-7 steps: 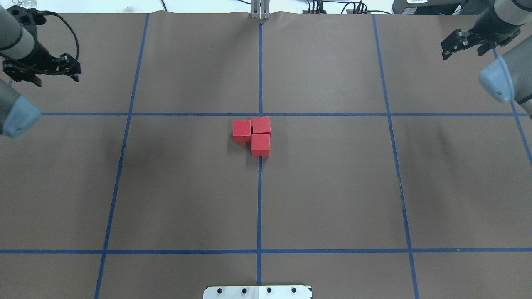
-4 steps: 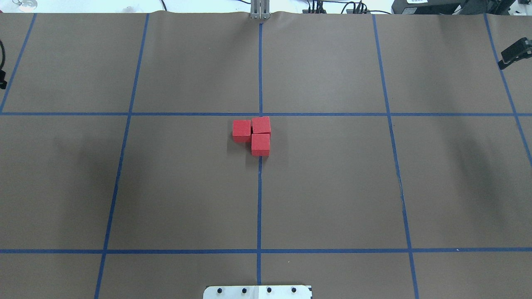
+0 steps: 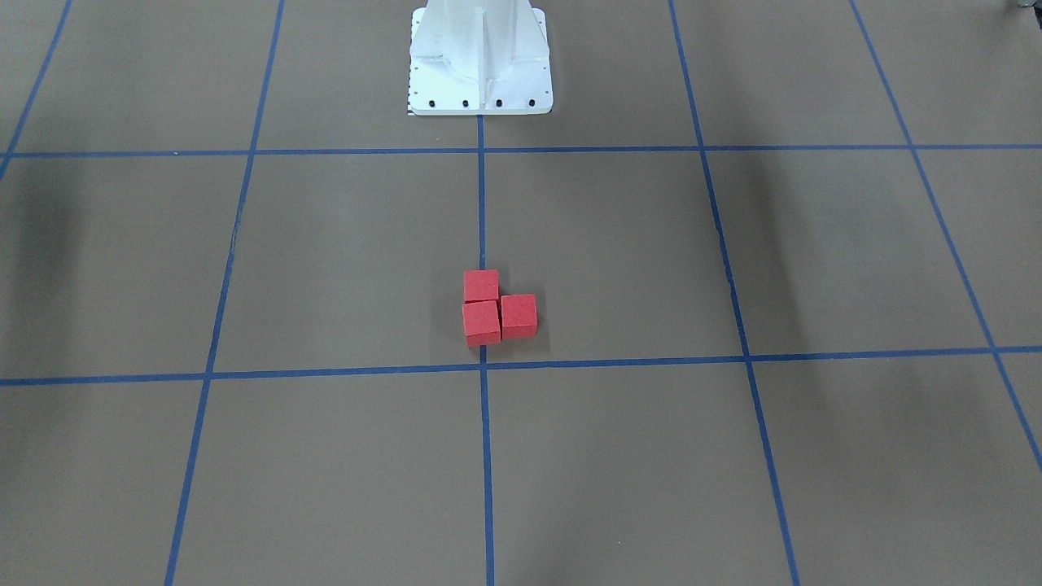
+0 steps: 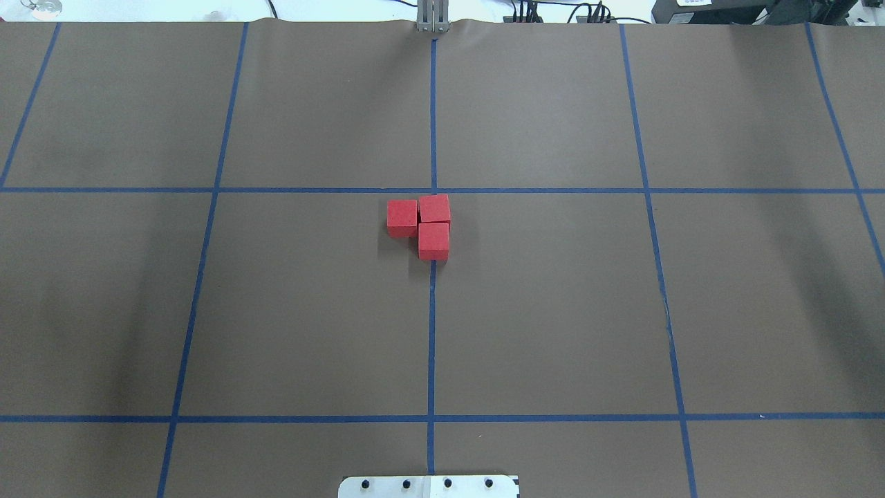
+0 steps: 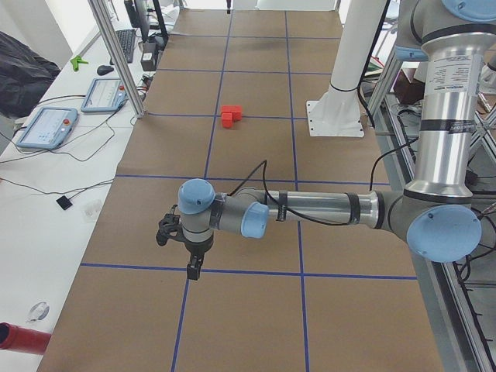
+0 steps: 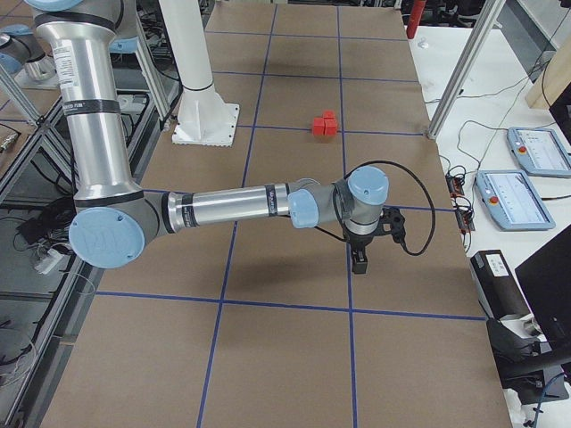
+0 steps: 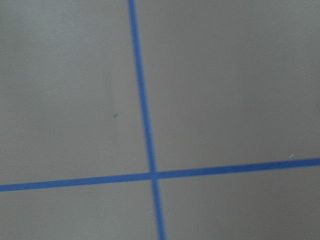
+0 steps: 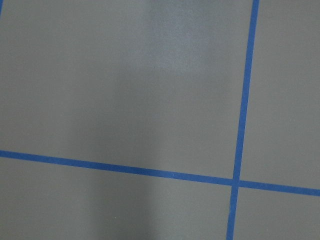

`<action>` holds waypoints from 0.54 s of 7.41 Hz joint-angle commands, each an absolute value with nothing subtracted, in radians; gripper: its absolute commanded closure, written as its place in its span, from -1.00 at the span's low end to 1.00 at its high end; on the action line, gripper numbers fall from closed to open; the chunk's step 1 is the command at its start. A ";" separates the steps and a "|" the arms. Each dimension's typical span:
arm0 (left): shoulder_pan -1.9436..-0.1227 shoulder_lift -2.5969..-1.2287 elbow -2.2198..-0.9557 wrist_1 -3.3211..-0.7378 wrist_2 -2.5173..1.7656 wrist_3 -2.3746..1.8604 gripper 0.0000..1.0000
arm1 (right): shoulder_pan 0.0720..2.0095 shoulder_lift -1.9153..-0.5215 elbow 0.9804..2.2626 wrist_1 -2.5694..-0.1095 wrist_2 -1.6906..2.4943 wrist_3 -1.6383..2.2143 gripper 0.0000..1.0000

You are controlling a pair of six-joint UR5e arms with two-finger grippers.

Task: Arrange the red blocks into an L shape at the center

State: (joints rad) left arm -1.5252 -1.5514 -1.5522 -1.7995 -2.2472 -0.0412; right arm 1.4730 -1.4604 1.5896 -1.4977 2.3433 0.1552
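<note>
Three red blocks sit touching in an L shape: one point(image 4: 402, 216) on the left, one point(image 4: 435, 207) at the corner, one point(image 4: 433, 240) nearer the robot. They lie just on the robot's side of the center crossing point(image 4: 433, 190) of the blue tape. The front view shows the same cluster point(image 3: 492, 313) beside that crossing point(image 3: 483, 366). My left gripper point(image 5: 190, 263) shows only in the left side view, far from the blocks point(image 5: 231, 116). My right gripper point(image 6: 359, 259) shows in the right side view and at the top edge of the left side view, far from the blocks point(image 6: 325, 124). I cannot tell whether either is open or shut.
The white robot base plate point(image 4: 429, 486) lies at the near edge and its column point(image 3: 480, 57) rises from it. Side tables hold tablets point(image 5: 46, 128) point(image 6: 535, 152) and cables. Metal frame posts point(image 6: 459, 76) stand at the table's edges.
Both arms have drawn outward and left the overhead view. The three red blocks have not moved.
</note>
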 commanded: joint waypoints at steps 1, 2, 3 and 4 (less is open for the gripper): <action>-1.534 -1.485 -1.574 -1.876 -2.264 -0.044 -0.99 | 1.509 -1.505 1.598 -1.535 2.416 0.155 -0.98; -1.534 -1.485 -1.600 -1.824 -2.299 -0.046 -0.99 | 1.508 -1.497 1.595 -1.560 2.427 0.155 -0.98; -1.534 -1.485 -1.650 -1.748 -2.306 -0.046 -0.99 | 1.508 -1.499 1.598 -1.562 2.427 0.156 -0.98; -1.532 -1.486 -1.705 -1.667 -2.306 -0.046 -0.99 | 1.508 -1.500 1.598 -1.562 2.427 0.158 -0.98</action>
